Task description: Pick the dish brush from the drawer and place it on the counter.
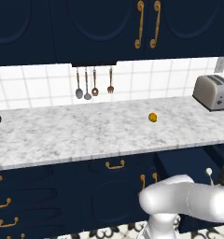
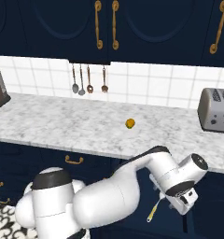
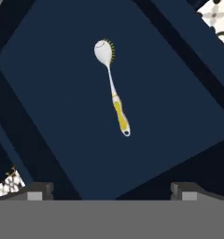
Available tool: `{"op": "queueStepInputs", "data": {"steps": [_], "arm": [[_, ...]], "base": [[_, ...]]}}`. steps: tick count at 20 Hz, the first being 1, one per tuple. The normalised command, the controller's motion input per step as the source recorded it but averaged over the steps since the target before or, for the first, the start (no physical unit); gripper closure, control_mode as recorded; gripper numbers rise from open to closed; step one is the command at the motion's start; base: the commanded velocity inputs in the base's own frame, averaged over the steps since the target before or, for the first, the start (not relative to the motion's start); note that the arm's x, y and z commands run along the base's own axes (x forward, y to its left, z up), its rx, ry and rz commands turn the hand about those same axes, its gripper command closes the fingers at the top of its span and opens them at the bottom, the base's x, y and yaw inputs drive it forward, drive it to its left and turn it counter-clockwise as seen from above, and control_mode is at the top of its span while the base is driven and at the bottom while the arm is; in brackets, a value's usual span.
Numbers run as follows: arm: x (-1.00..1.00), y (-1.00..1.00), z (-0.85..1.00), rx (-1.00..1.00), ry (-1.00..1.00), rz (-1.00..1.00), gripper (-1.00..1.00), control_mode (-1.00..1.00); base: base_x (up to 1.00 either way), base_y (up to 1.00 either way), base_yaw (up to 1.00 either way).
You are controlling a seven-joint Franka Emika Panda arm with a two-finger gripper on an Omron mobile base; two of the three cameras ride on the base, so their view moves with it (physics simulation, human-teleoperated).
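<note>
Jaws: wide apart, empty, poised above your brush (image 3: 112, 84), which lies alone on the drawer (image 3: 53, 116) floor. Step: approach. Next, you likely descend, straddle the handle, close, then lift to the bench (image 1: 86, 130).

The arm bends low, its end effector (image 3: 112, 189) spread wide, pointing downward.

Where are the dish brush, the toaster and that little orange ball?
Dish brush (image 3: 113, 88): hand view, on its thin neck below the white head.
Toaster (image 1: 212, 91): left base view, on its silver side.
Ball (image 2: 129, 123): right base view, on its middle.
</note>
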Motion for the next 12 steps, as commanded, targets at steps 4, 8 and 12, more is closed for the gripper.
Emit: {"op": "queueStepInputs", "data": {"steps": [4, 8, 12], "arm": [[0.05, 0.04, -0.44, 0.00, 0.14, 0.18, -1.00, -1.00], [0.23, 0.19, -0.71, -0.01, 0.14, 0.04, -1.00, -1.00], [0.30, 0.21, -0.59, -0.01, 0.02, 0.01, -1.00, -1.00]], "base": [[0.00, 0.00, 0.00], [0.00, 0.00, 0.00], [0.00, 0.00, 0.00]]}}
